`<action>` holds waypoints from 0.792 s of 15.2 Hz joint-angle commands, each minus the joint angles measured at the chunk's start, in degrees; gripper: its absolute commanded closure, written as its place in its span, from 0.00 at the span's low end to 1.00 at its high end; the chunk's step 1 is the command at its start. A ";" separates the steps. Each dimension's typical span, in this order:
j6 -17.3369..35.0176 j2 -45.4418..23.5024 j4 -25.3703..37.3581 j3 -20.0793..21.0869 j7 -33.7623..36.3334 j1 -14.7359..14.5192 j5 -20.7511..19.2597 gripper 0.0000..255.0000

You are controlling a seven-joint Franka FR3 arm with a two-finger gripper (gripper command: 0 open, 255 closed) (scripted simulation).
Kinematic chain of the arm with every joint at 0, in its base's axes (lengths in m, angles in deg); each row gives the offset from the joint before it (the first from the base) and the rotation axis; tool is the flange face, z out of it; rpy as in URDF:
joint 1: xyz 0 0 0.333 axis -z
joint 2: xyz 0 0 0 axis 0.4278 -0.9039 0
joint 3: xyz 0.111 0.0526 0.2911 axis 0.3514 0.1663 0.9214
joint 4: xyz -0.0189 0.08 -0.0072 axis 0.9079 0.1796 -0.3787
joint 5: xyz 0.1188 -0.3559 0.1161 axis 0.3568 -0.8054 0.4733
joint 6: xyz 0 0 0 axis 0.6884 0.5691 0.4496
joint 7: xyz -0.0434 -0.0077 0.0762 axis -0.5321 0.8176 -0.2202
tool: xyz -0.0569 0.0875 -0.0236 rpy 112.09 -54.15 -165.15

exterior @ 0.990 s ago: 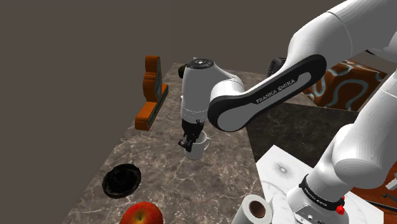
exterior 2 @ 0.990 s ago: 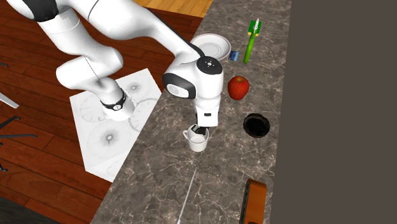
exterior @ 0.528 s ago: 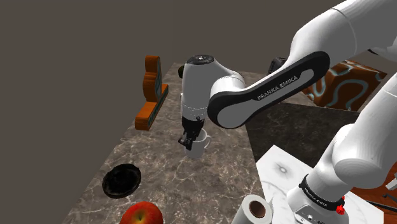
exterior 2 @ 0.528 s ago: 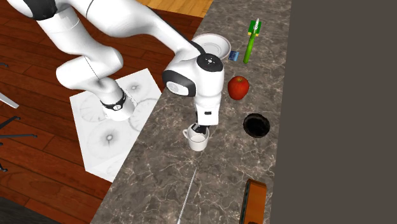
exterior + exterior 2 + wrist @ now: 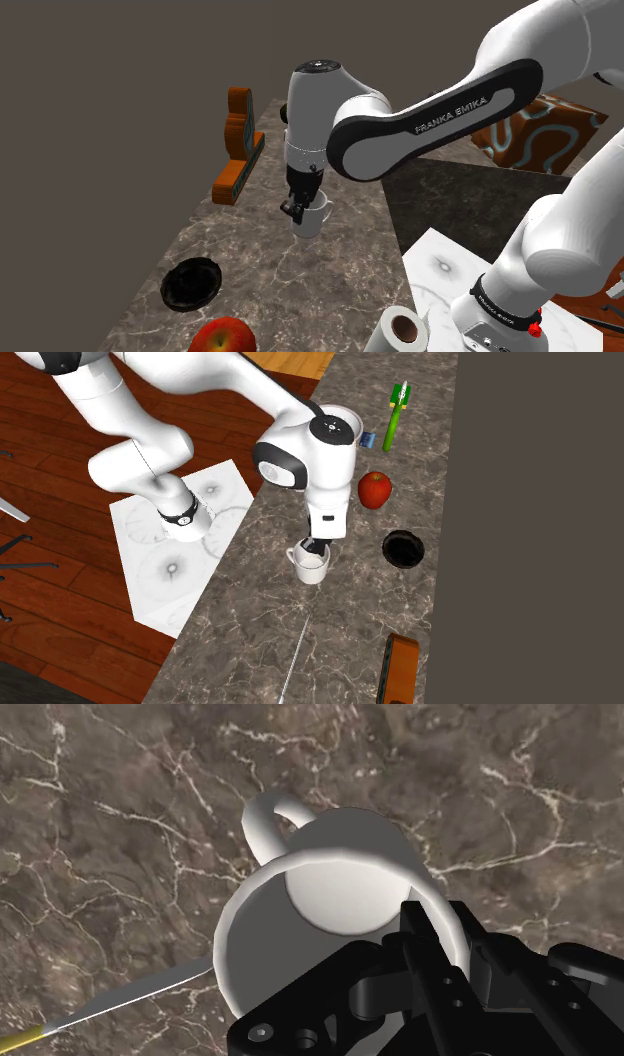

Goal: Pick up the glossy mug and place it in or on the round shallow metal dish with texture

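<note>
A white glossy mug (image 5: 314,220) hangs a little above the marbled brown countertop (image 5: 330,290), its handle pointing away from the fingers. My black gripper (image 5: 299,207) is shut on its rim from above. In the wrist view one finger sits inside the mug (image 5: 330,894) and the other outside, the gripper (image 5: 450,946) pinching the wall between them. From the second exterior view the mug (image 5: 311,565) floats under the gripper (image 5: 315,548). A dark round shallow dish (image 5: 192,283) lies on the counter nearer the shoulder camera, also visible as the dish (image 5: 403,549) to the mug's right.
A red apple (image 5: 375,489), a white plate (image 5: 340,420) and a green brush (image 5: 396,410) lie past the dish. An orange-brown object (image 5: 238,145) stands at the counter's far end. A thin knife (image 5: 296,655) lies near the mug. A paper roll (image 5: 403,330) sits by the stand.
The arm has risen and carried the mug up off the countertop, shifting slightly toward the dish side. The grip on the rim has stayed the same.
</note>
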 commanded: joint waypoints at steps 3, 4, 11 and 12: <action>-3.24 1.93 1.60 -0.30 -1.12 -0.05 1.26 1.00; -4.00 2.27 2.07 -0.37 -1.33 -0.06 1.47 1.00; -9.36 4.28 5.71 -0.86 -2.51 -0.08 2.61 1.00; -10.12 4.50 6.27 -0.92 -2.64 -0.08 2.72 1.00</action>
